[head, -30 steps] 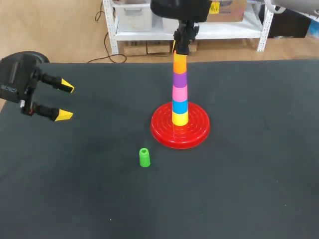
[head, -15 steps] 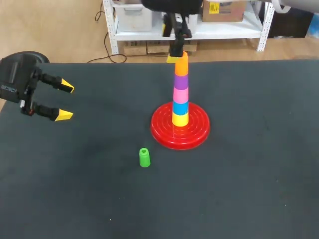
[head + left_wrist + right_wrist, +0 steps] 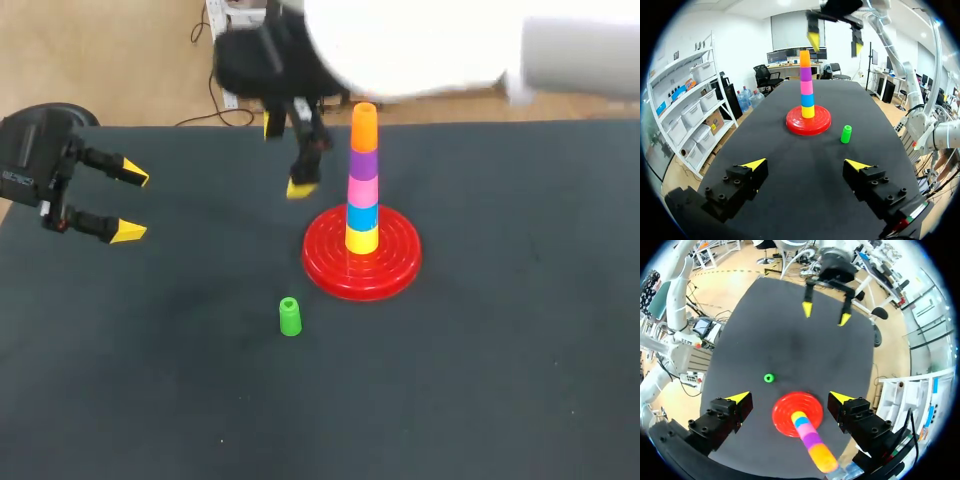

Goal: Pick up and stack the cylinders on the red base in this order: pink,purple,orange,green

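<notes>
**Clerk:** Item one, the carrier?

**Keeper:** One red round ribbed plastic base [image 3: 330, 272], flat on the dark table [image 3: 500, 380], near its middle.

**Clerk:** Contents?

**Keeper:** Five plastic cylinders stacked upright on its centre. From the bottom: yellow cylinder [image 3: 361, 239], blue cylinder [image 3: 362, 215], pink cylinder [image 3: 362, 190], purple cylinder [image 3: 363, 163], and orange cylinder [image 3: 364, 125] on top. Each one touches the next.

**Clerk:** Loose stock?

**Keeper:** One small green plastic cylinder [image 3: 290, 318], upright on the table with its hollow end up. It stands apart from the base, off to the left on the camera's side in the head view. Nothing touches it.

**Clerk:** Right end effector [image 3: 285, 156]?

**Keeper:** Released, fingers spread, nothing between them. Its arm comes in from the right and reaches past the middle. It hangs above the table, just left of the stack's upper half in the head view, clear of the orange cylinder.

**Clerk:** Left end effector [image 3: 132, 203]?

**Keeper:** Released and empty, yellow tips wide apart. It sits by the table's left edge, well apart from the base and the green cylinder.
</notes>
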You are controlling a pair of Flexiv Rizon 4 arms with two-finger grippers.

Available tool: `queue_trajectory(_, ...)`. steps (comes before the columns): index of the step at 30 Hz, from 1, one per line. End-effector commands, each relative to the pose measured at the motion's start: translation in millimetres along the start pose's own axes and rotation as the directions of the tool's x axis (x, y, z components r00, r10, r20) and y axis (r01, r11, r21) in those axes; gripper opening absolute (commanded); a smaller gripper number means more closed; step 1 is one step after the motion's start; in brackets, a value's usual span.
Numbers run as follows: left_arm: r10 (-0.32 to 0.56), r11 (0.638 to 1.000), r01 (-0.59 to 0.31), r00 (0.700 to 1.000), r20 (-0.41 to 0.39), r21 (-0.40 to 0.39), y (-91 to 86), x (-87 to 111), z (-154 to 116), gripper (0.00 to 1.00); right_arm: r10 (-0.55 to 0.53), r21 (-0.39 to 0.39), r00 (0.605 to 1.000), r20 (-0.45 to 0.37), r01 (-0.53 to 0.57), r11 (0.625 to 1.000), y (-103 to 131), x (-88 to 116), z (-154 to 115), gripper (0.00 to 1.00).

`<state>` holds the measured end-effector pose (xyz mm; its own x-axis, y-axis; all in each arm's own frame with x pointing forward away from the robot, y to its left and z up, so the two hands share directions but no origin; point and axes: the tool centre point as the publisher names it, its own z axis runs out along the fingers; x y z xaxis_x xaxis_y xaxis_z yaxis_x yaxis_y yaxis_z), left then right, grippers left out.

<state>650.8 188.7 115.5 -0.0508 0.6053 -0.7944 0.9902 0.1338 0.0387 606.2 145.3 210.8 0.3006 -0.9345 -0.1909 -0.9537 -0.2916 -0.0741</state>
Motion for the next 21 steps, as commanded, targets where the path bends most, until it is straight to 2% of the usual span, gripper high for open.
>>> queue_trajectory(1,0.003,1.0,-0.003,1.0,0.004,-0.002,-0.2,1.4,0,1.0,0.011,-0.026,1.0,0.012,-0.011,1.0,13,-9,35,1.0)
queue_trajectory(4,0.003,1.0,-0.003,1.0,0.004,-0.002,-0.2,1.4,0,1.0,0.012,-0.053,1.0,-0.014,-0.012,0.999,26,-10,60,1.0)
queue_trajectory(6,0.003,1.0,-0.003,1.0,0.004,-0.002,-0.2,1.4,0,1.0,0.034,-0.067,0.999,0.023,-0.032,0.997,31,-11,73,1.0)
queue_trajectory(12,0.003,1.0,-0.003,1.0,0.004,-0.002,-0.2,1.4,0,1.0,0.087,-0.097,0.995,0.043,-0.082,0.992,42,-7,108,1.0)
queue_trajectory(19,0.003,1.0,-0.003,1.0,0.004,-0.002,-0.2,1.4,0,1.0,0.051,-0.14,0.998,-0.046,-0.057,0.988,50,-3,137,1.0)
queue_trajectory(21,0.003,1.0,-0.003,1.0,0.004,-0.002,-0.2,1.4,0,1.0,0.056,-0.146,0.998,-0.04,-0.062,0.987,51,-2,141,1.0)
